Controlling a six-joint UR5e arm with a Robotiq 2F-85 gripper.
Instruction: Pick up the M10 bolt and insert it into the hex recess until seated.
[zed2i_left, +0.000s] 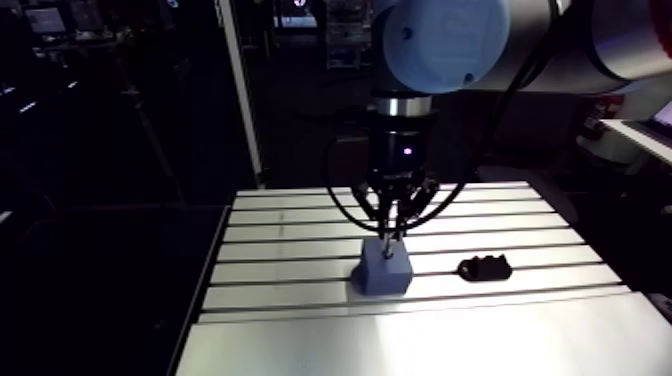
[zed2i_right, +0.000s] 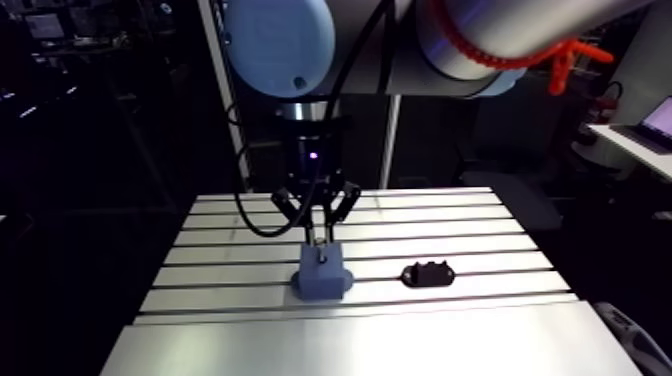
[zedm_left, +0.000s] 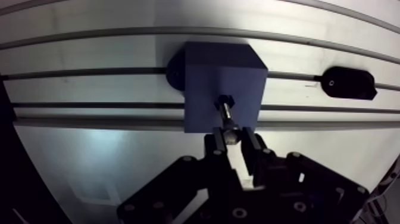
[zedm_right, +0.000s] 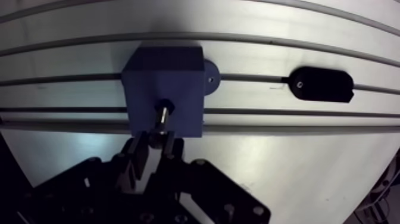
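Gripper: the gripper (zedm_left: 232, 138) hangs straight down over the blue block (zedm_left: 208, 71), about mid-desk (zedm_left: 89, 161).
Fingers: the fingers (zedm_left: 217, 144) are pinching the upper end of the bolt (zedm_left: 228, 119), with only a narrow gap between them.
Bolt: it stands upright, its long axis in line with the fingers. Its lower end is right at the recess (zedm_left: 221, 99) in the block's top face.
Key relation: the recess lies directly beneath the fingers along the bolt's own axis, so I'd say the move left is a straight push down.
Seating: I can't tell from here how deep the bolt sits. Much of the shank shows, so I'd guess it isn't home yet.
Nearby: a black piece (zedm_left: 349, 83) lies on the desk, well to one side.
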